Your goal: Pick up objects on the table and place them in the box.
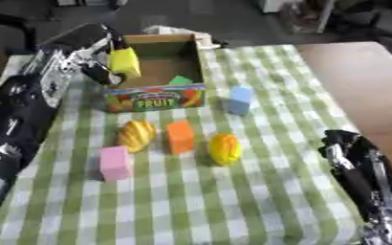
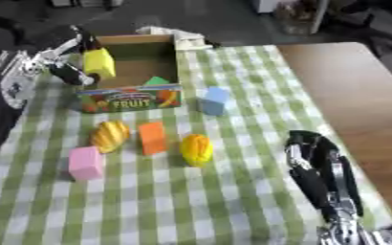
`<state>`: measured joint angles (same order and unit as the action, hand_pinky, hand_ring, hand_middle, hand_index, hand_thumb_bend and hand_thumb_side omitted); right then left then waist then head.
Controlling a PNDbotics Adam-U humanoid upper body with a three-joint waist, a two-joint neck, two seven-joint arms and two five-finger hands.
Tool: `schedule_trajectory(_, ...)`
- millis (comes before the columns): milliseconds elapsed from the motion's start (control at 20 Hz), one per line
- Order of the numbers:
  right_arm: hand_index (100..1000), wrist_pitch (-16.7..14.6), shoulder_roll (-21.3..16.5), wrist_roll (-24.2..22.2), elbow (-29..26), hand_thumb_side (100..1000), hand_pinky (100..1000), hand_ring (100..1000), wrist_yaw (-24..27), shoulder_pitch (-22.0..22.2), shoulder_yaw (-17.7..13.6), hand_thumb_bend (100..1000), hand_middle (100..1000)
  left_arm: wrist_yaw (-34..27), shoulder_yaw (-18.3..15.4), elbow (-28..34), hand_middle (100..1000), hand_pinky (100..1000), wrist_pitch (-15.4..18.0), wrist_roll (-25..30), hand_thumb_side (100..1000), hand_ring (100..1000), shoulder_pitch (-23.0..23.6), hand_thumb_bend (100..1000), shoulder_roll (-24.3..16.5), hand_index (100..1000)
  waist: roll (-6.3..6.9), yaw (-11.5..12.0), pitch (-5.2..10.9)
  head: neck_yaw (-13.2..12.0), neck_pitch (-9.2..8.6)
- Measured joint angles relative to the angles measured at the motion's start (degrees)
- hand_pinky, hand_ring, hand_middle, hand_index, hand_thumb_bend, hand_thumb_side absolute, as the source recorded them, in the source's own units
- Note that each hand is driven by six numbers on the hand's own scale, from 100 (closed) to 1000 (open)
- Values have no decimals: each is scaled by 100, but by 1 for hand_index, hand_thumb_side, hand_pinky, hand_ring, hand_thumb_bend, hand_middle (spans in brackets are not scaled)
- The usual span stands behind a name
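Covering most of the table, a green checked cloth [image 1: 258, 201] is seen, and at its far side the open cardboard box [image 1: 162, 98] with the word FRUIT on its front wall is placed. The left hand [image 1: 99, 52] is held over the left edge of this box, and a yellow block [image 1: 124, 61] is grasped between its curled fingers and thumb, above the box interior but not yet set down. A small green piece [image 1: 180, 80] is already lying inside the box. The right hand [image 2: 316, 158] is held above the table near the lower right corner with relaxed, released fingers, and nothing is held by it. On the cloth, a blue block [image 1: 240, 99] is seen just right of the box, and nearer there are an orange block [image 1: 180, 136], a yellow ridged croissant [image 1: 137, 135], a yellow oval fruit [image 1: 224, 149] and a pink block [image 1: 114, 162]. It is judged that the yellow block could be dropped onto the box wall, because it hangs close to the left edge; then it may fall outside onto the cloth.
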<state>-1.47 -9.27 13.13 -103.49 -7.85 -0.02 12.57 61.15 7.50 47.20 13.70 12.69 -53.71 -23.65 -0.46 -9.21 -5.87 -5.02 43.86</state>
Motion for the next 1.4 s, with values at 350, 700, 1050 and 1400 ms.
schedule_trajectory(350, 691, 0, 0, 0, 0, 513, 638, 590, 0, -1, 1, 100, 584, 111, 31, 95, 812, 799, 176, 205, 280, 780, 0, 503, -44, 948, 15, 24, 1, 6, 0)
schedule_trajectory(700, 691, 8, -1, 16, 0, 514, 638, 590, -2, 3, -19, 100, 584, -322, 303, 789, 706, 765, 600, 799, 150, 701, 97, 492, -452, 860, 59, 112, 28, 64, 0)
schedule_trajectory(1050, 690, 9, -11, 42, 0, 513, 638, 590, -10, 4, -21, 100, 583, -987, 1280, 1877, 701, 766, 1245, 1181, 256, 693, 546, 529, -1167, 849, 136, 134, 44, 165, 0)
schedule_trajectory(1400, 690, 2, -46, 51, 0, 513, 638, 590, -15, 5, -24, 100, 583, -1655, 2212, 2972, 706, 756, 1891, 1778, 386, 696, 1323, 528, -1862, 850, 164, 149, 54, 223, 0)
